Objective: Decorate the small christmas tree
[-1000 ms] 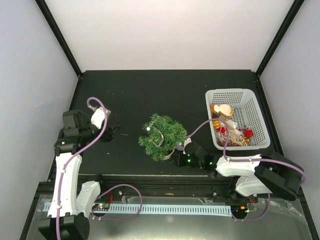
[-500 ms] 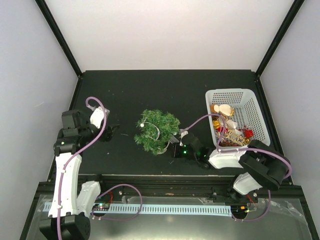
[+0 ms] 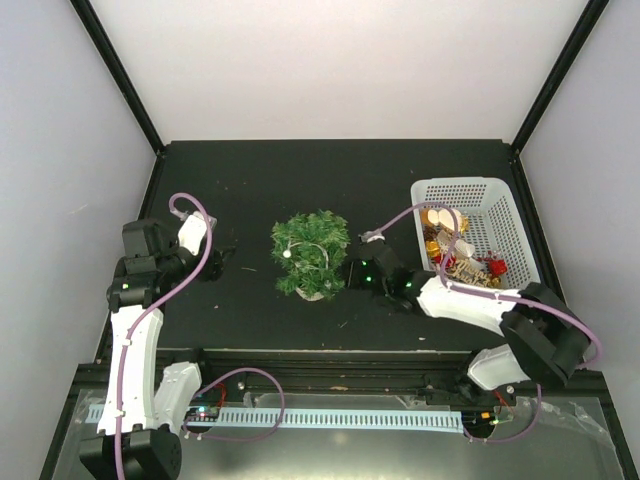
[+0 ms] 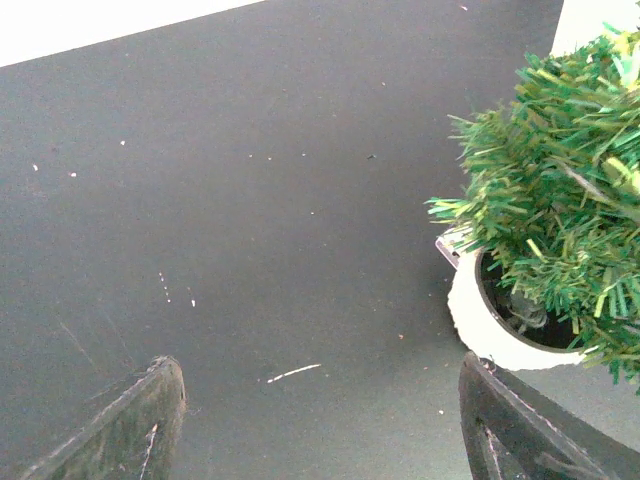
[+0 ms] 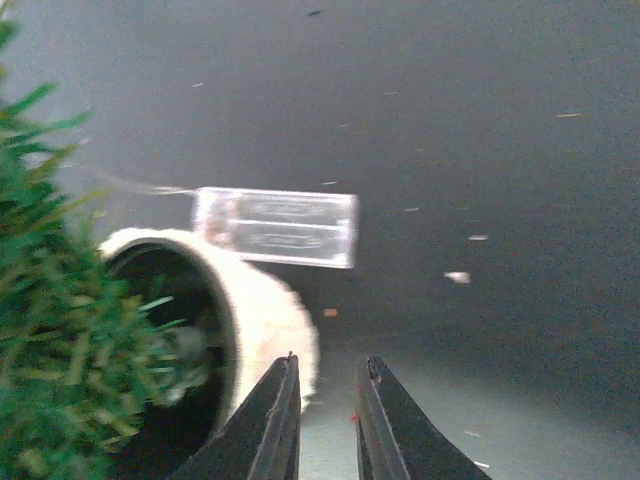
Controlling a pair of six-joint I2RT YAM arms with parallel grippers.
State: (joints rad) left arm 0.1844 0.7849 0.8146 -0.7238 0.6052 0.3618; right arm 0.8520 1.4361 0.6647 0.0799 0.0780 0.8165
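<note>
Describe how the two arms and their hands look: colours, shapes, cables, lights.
The left arm and the right arm both have white link shells joined by chunky black joints. A purple cable runs along each, looping free near the wrist. Small green lights glow on the right arm's wrist. The left hand and the right hand each carry two flat, dark fingers tapering towards the tips.

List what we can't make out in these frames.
- Top view: ornaments in the basket, too small and tangled to identify.
- Top view: right end effector tips, dark on dark table beside the tree; contact unclear.
- Left wrist: tree's far side, cut by right edge.
- Right wrist: clear box blurred, contents unreadable.
</note>
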